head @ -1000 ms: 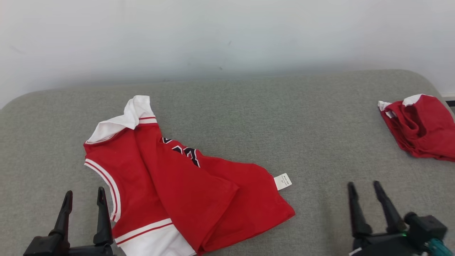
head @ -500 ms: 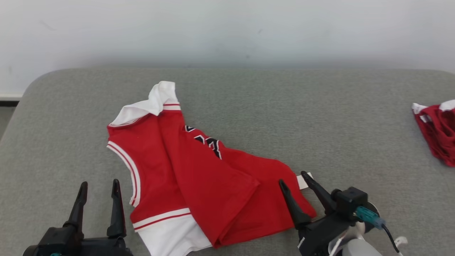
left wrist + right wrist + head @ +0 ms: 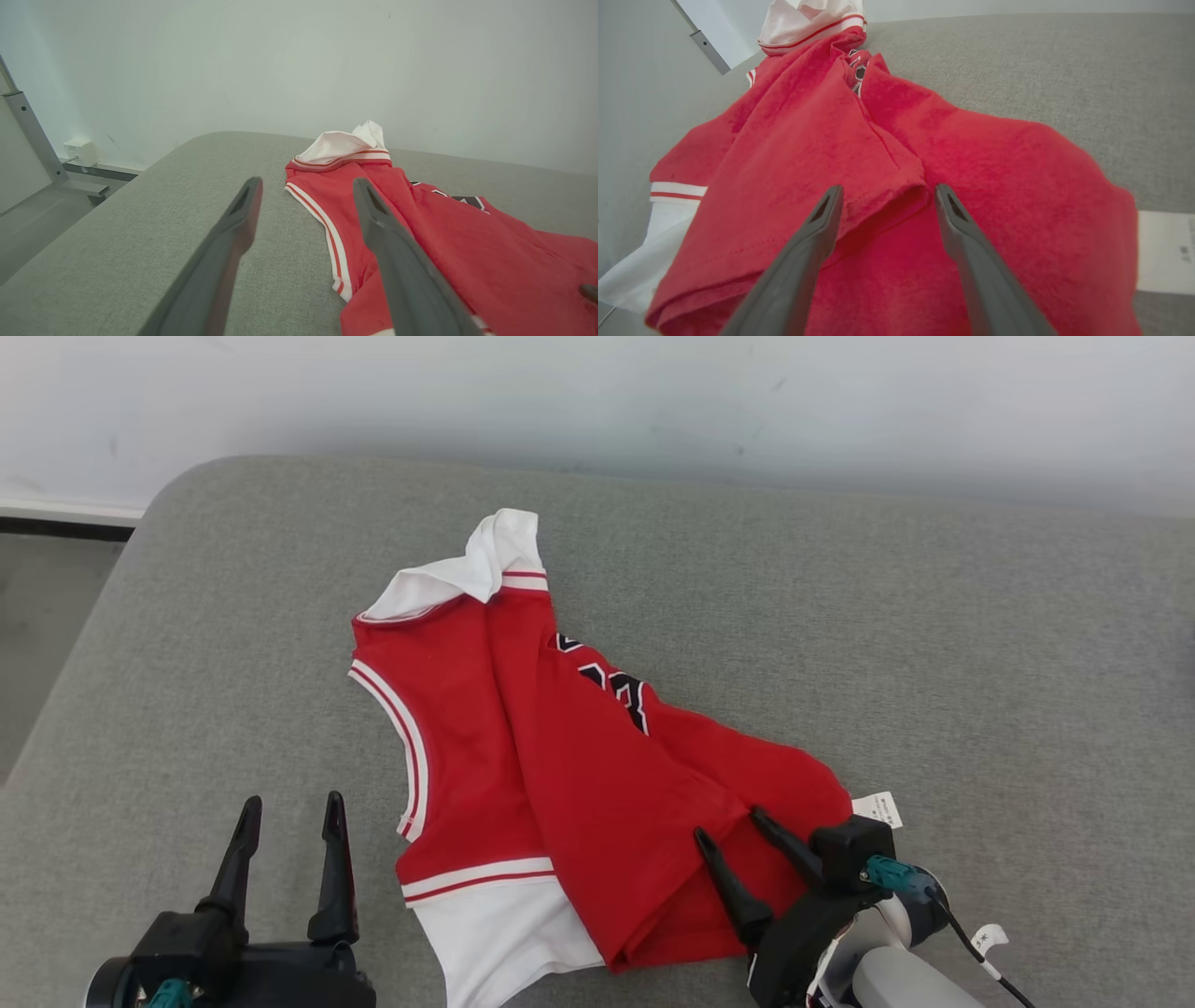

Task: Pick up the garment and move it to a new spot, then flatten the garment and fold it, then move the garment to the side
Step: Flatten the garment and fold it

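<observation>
The garment (image 3: 569,775), a red jersey with white trim and dark numbers, lies crumpled on the grey cushion (image 3: 934,644). Its white collar end points to the far side and a white label sticks out at its right. The garment (image 3: 467,252) spreads to the right in the left wrist view. My right gripper (image 3: 726,824) is open, its fingers over the garment's near right corner. In the right wrist view that open gripper (image 3: 886,190) straddles a folded red flap of the garment (image 3: 822,140). My left gripper (image 3: 291,803) stands open over bare cushion, left of the garment, holding nothing; its open fingers (image 3: 306,182) frame the striped armhole.
A pale wall (image 3: 597,392) runs behind the cushion. The cushion's rounded left edge drops to a floor strip (image 3: 47,616). A metal frame (image 3: 32,135) and a small white box (image 3: 81,150) stand by the wall at the left.
The head camera has swung left, so the scene slid right and the second red cloth left the view. My right gripper has moved left and forward over the garment's near right corner. Both grippers stay open.
</observation>
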Robot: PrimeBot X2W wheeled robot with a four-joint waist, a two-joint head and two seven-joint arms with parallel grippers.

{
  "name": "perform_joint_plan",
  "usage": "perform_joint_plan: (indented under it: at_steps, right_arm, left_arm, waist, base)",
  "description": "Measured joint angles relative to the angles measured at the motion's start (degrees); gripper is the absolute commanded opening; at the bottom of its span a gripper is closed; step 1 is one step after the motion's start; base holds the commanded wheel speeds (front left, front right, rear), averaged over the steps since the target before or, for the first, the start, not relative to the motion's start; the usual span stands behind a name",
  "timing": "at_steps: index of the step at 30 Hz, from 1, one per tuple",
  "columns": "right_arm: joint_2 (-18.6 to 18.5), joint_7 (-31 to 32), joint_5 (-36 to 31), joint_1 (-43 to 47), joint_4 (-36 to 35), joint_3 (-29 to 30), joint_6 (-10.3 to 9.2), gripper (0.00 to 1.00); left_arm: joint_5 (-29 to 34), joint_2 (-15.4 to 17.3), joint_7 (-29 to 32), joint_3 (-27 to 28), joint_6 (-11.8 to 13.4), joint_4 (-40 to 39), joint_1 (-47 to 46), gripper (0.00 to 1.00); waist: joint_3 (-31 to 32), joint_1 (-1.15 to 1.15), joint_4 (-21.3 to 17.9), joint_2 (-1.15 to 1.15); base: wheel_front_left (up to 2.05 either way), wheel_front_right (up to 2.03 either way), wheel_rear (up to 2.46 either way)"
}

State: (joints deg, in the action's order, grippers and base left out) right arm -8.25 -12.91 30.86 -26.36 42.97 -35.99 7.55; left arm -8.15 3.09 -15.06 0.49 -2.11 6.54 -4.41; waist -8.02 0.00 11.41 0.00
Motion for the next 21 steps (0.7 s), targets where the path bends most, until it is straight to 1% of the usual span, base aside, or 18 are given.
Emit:
perform_joint_plan:
  at_steps: [1,2,3,4,8,12,14,21]
  right_arm:
    - [0.13,-0.21,0.46,-0.32,0.82,-0.42,0.0,0.43]
    - [0.22,-0.27,0.64,-0.69,1.49,-0.89,0.0,0.13]
    - [0.29,-0.59,0.94,-0.97,1.91,-1.26,0.0,0.04]
    - [0.32,-0.88,1.07,-1.21,2.2,-1.56,0.0,0.0]
    - [-0.26,-1.75,1.78,-2.4,2.5,-1.96,0.0,0.0]
    - [-1.77,-1.99,1.78,-4.44,1.13,-1.25,0.0,0.0]
    - [-3.19,-2.05,1.43,-6.6,-0.8,-0.18,0.0,0.0]
    - [-9.87,-2.09,-0.41,-14.54,-6.75,3.2,0.0,0.0]
  left_arm:
    - [-0.01,-0.03,0.0,0.01,0.0,0.04,-0.08,1.0]
    - [-0.01,-0.07,0.0,0.0,0.01,0.09,-0.08,1.0]
    - [-0.01,-0.07,0.0,0.09,0.01,0.13,-0.08,1.0]
    - [-0.01,-0.07,0.0,0.16,0.01,0.16,-0.08,1.0]
    - [-0.02,-0.11,0.0,0.58,0.04,0.32,0.03,1.0]
    - [-0.09,-0.13,0.0,0.8,0.04,0.47,0.24,1.0]
    - [-0.1,-0.14,0.0,0.88,0.02,0.64,0.36,1.0]
    - [-0.42,-0.19,0.0,0.77,-0.01,1.12,1.28,1.0]
  waist:
    - [-0.12,0.0,0.22,0.0]
    - [-0.21,0.0,0.4,0.0]
    - [-0.25,0.0,0.51,0.0]
    - [-0.22,0.0,0.52,0.0]
    - [0.26,0.0,0.11,0.0]
    - [0.97,0.0,-0.57,0.0]
    - [1.38,0.0,-0.98,0.0]
    - [3.23,0.0,-1.97,0.0]
  base:
    - [0.0,0.0,0.0]
    - [0.0,0.0,0.0]
    - [0.0,0.0,0.0]
    - [0.0,0.0,0.0]
    - [0.0,0.0,0.0]
    - [0.0,0.0,0.0]
    - [0.0,0.0,0.0]
    - [0.0,0.0,0.0]
